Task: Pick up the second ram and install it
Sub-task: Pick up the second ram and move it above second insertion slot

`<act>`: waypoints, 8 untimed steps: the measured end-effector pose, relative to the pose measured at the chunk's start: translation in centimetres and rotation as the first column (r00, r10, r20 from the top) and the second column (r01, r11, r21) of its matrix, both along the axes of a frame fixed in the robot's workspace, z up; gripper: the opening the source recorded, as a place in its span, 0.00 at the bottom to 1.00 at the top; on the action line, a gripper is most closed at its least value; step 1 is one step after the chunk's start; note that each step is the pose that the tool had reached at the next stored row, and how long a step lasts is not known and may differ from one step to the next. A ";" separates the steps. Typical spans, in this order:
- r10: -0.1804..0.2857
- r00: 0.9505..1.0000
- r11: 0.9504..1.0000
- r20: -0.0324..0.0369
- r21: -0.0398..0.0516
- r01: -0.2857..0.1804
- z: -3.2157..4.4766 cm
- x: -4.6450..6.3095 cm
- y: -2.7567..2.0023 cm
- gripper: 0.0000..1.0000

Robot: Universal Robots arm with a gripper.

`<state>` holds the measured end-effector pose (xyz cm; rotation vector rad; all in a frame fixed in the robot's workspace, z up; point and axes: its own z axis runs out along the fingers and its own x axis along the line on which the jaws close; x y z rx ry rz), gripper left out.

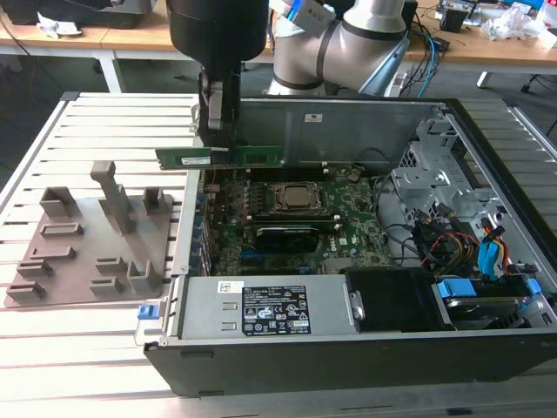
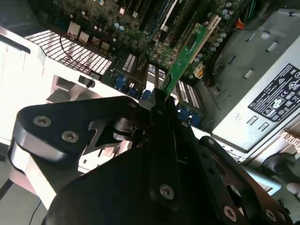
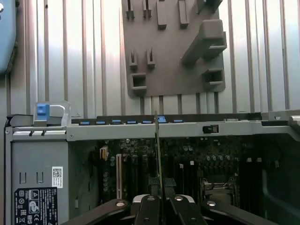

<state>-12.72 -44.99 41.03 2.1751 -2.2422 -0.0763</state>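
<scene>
Here's the second ram (image 1: 257,156), and it's up in the air: a slim green stick held level and lengthwise, above the edge of the open computer case (image 1: 348,122) on the exterior view's left. The gripper (image 1: 218,144) has it clamped near the middle, with the jaws closed down on the board and a good length of stick sticking out either side. In the second wrist view the ram (image 2: 187,56) runs away from the fingers (image 2: 158,101) with the motherboard's connectors well below it, so there's clear air under it and it touches nothing. In the first wrist view it shows edge-on as a thin line (image 3: 157,140) rising from the gripper (image 3: 161,199). So the pick-up is done, by my reading, and the install is not: the stick isn't seated in anything. Below and toward the exterior view's right lie the motherboard (image 1: 344,213), the processor socket (image 1: 296,198) and the black card (image 1: 283,237) in front of it, with the power supply (image 1: 261,309) along the near wall. I can't tell which slot is meant for it, or whether another stick is already in. On the slatted table (image 1: 104,122) beside the case, the grey fixture plate (image 1: 83,261) sits well apart from the ram.
</scene>
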 end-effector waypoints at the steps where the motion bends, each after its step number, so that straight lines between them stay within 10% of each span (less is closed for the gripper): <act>1: 0.000 1.000 1.000 0.000 0.000 0.000 0.00 0.5 0.00 0.14; 8: 0.000 1.000 1.000 0.000 0.000 0.000 0.00 3.6 0.01 0.14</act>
